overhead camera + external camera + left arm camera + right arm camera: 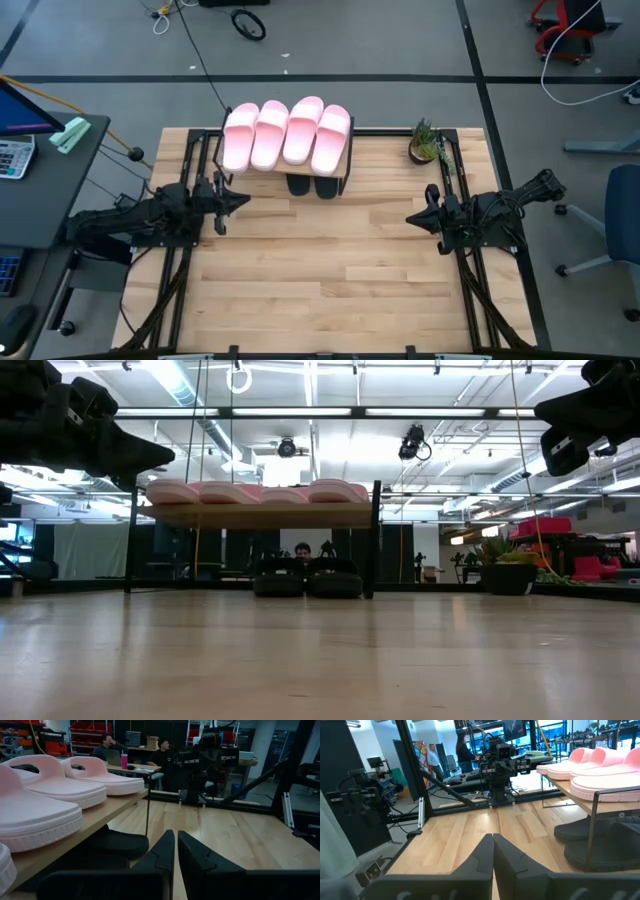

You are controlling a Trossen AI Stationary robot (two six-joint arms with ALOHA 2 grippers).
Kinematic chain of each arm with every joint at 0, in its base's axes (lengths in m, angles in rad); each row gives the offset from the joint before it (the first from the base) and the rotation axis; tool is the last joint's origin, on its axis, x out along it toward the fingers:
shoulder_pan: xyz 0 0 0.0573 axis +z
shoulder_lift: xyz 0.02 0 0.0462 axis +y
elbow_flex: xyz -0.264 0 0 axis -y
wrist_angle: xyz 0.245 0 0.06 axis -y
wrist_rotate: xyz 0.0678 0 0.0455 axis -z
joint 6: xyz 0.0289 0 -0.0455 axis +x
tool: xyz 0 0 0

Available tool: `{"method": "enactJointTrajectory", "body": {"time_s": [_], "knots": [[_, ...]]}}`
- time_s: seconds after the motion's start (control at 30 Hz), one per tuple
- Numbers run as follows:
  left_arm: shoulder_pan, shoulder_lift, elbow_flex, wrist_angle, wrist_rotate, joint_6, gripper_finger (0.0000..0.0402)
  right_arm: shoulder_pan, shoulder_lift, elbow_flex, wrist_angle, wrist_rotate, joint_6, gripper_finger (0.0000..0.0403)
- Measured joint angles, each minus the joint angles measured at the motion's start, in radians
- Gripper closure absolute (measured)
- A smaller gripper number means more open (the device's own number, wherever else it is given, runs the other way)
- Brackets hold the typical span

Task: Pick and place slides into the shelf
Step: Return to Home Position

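We see the shelf standing at the far edge of the table, a little left of its middle. On its plank top lie the four pink slides, packed side by side and touching one another across the full width. Beneath the plank, on the tabletop, sit the two black slides — a pair set close together under the right half of the shelf, their near ends showing just past the plank's front edge in the high view. The left gripper hangs over the left side of the table, pointing right, near the shelf's left near corner but clear of it; its jaws are drawn almost together with only a thin slit between them, and they hold nothing. The right gripper hangs over the right side, pointing left, well apart from the shelf — its jaws are pressed together and empty. Both are lifted off the wood. A small potted plant stands at the far right corner. Beyond the table, we make out people in the room.
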Motion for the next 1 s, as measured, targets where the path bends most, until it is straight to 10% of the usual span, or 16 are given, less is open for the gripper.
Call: {"method": "enactJointTrajectory", "body": {"time_s": [1.0], "knots": [[0.0, 0.0, 0.0, 0.0, 0.0, 0.001, 0.0377, 0.0, 0.0, 0.0, 0.0, 0.0, 0.0, 0.0393]]}}
